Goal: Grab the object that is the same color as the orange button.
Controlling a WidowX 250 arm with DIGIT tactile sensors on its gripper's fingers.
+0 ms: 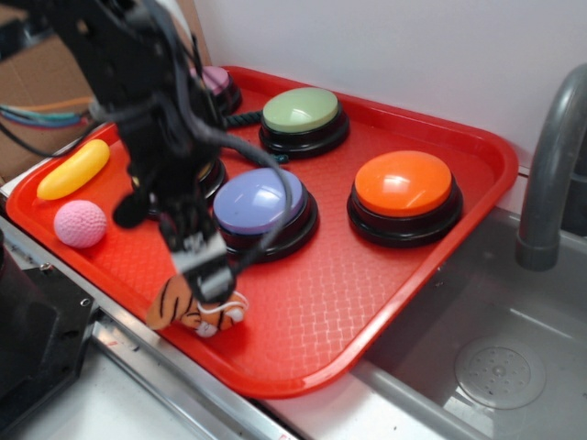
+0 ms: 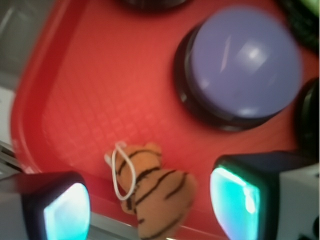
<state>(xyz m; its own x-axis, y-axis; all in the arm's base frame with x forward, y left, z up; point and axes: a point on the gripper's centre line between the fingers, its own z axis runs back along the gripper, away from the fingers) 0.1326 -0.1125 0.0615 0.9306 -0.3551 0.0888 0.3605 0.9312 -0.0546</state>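
The small orange plush tiger (image 1: 193, 312) with black stripes and a white muzzle lies on the front rim of the red tray (image 1: 367, 302). My gripper (image 1: 206, 275) hangs right above it. In the wrist view the tiger (image 2: 152, 192) with its thin white loop lies between my two fingers (image 2: 65, 212), and gaps show on both sides. The gripper (image 2: 150, 207) is open and holds nothing. The orange button (image 1: 404, 194), a glossy dome on a black base, stands at the right of the tray.
A purple button (image 1: 260, 207) stands just behind the gripper and also shows in the wrist view (image 2: 245, 60). A green button (image 1: 303, 117), a yellow banana toy (image 1: 73, 170) and a pink dimpled ball (image 1: 80, 224) are on the tray. A grey faucet (image 1: 550, 156) and sink (image 1: 486, 367) are at right.
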